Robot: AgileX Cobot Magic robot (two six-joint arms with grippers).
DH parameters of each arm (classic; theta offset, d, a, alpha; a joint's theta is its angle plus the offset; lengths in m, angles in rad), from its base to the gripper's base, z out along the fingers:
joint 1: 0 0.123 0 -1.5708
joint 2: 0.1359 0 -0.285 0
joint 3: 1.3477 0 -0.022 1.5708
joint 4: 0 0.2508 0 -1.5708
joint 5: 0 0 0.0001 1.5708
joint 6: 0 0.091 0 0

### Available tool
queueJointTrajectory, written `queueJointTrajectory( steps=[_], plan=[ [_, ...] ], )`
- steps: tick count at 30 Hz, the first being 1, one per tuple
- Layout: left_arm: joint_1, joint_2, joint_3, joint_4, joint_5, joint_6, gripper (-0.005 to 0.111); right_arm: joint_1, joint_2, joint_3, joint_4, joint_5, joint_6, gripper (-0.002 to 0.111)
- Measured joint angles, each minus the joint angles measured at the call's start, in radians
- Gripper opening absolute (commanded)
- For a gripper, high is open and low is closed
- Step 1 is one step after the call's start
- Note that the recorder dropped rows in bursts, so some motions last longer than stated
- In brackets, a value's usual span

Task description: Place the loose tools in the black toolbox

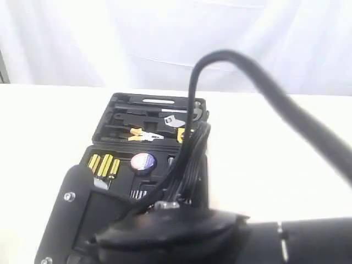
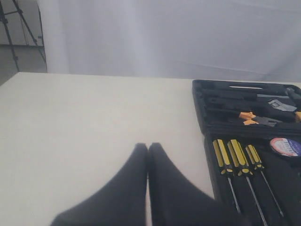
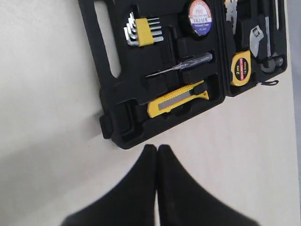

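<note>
The black toolbox [image 1: 159, 97] lies open on the white table. In its recesses rest the orange-handled pliers [image 1: 142, 135], the tape roll [image 1: 143, 161] with its pale label and the small yellow tape measure [image 1: 181, 134]. The right wrist view shows the long yellow utility knife [image 3: 178, 99] seated in the toolbox [image 3: 117, 127], with the tape measure [image 3: 240, 68] and tape roll [image 3: 200, 17] further in. My right gripper [image 3: 156, 148] is shut and empty, just off the box's corner. My left gripper [image 2: 148, 147] is shut and empty over bare table beside the toolbox [image 2: 200, 108].
Yellow-and-black screwdrivers [image 2: 235, 157] and a yellow-holdered hex key set [image 3: 143, 30] sit in their slots, with a tester pen [image 3: 181, 66] and a wrench [image 3: 256, 40]. A black arm and its cables [image 1: 190, 165] block the front of the exterior view.
</note>
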Motion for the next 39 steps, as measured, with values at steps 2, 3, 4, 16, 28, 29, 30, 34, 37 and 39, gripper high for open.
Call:
queueJointTrajectory(
  steps=[2, 3, 4, 16, 28, 29, 30, 34, 37, 39],
  plan=[
    [0.000, 0.000, 0.000, 0.000, 0.000, 0.000, 0.000, 0.000, 0.000, 0.012, -0.002, -0.039, 0.004, -0.001],
    [0.000, 0.000, 0.000, 0.000, 0.000, 0.000, 0.000, 0.000, 0.003, 0.016, -0.004, -0.058, 0.012, -0.001],
    [0.000, 0.000, 0.000, 0.000, 0.000, 0.000, 0.000, 0.000, 0.007, 0.019, -0.008, -0.081, 0.033, -0.001],
    [0.000, 0.000, 0.000, 0.000, 0.000, 0.000, 0.000, 0.012, 0.247, 0.028, -0.191, -0.214, 0.237, -0.001],
    [0.000, 0.000, 0.000, 0.000, 0.000, 0.000, 0.000, 0.072, 0.326, 0.028, -0.221, -0.248, 0.365, -0.001],
    [0.000, 0.000, 0.000, 0.000, 0.000, 0.000, 0.000, 0.072, 0.326, 0.028, -0.221, -0.248, 0.369, -0.001],
    [0.000, 0.000, 0.000, 0.000, 0.000, 0.000, 0.000, 0.072, 0.328, 0.028, -0.221, -0.248, 0.369, -0.001],
    [0.000, 0.000, 0.000, 0.000, 0.000, 0.000, 0.000, 0.072, 0.328, 0.028, -0.221, -0.248, 0.370, 0.000],
    [0.000, 0.000, 0.000, 0.000, 0.000, 0.000, 0.000, 0.072, 0.328, 0.028, -0.221, -0.248, 0.370, 0.000],
    [0.000, 0.000, 0.000, 0.000, 0.000, 0.000, 0.000, 0.072, 0.328, 0.028, -0.221, -0.248, 0.370, 0.000]
  ],
)
